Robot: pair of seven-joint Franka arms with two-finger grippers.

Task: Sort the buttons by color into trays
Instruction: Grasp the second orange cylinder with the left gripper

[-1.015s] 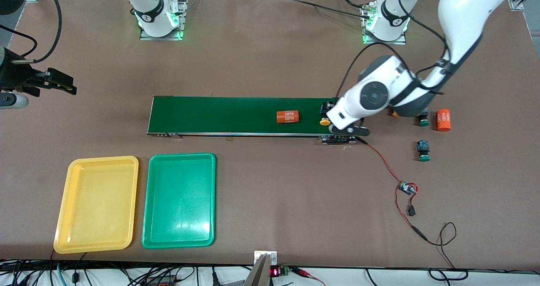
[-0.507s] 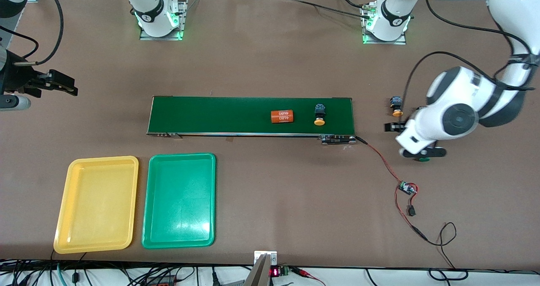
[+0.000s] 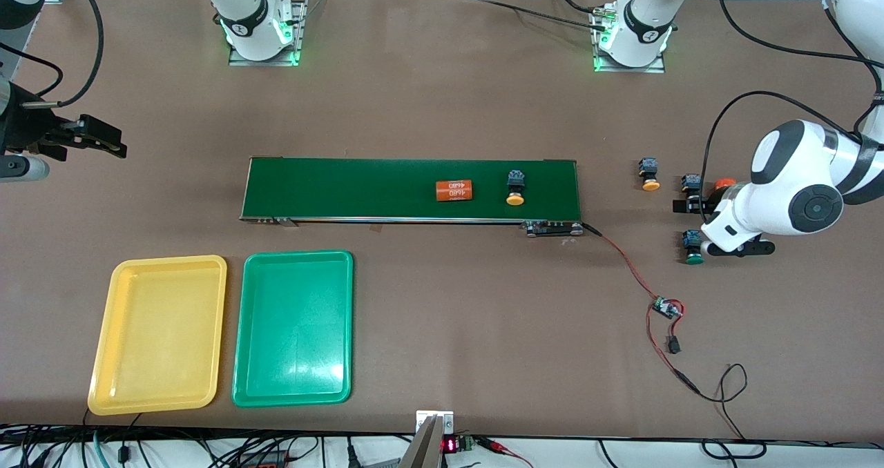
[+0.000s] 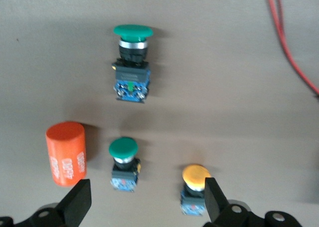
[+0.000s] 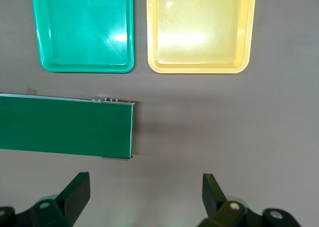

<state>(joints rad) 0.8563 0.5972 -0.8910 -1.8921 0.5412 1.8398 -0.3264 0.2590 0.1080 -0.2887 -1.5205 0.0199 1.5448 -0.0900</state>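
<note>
Fingers [image 4: 79, 202] above three buttons [image 4: 123, 163]

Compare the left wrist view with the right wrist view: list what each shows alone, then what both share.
Left wrist view only: two green-capped push-buttons, one yellow-orange-capped push-button, an orange cylinder and a red wire.

Right wrist view only: the shallow green plastic tray, the shallow yellow plastic tray beside it, and one end of the dark-green conveyor belt.

Shared: bare brown tabletop and each arm's own open tool, left and right.
</note>
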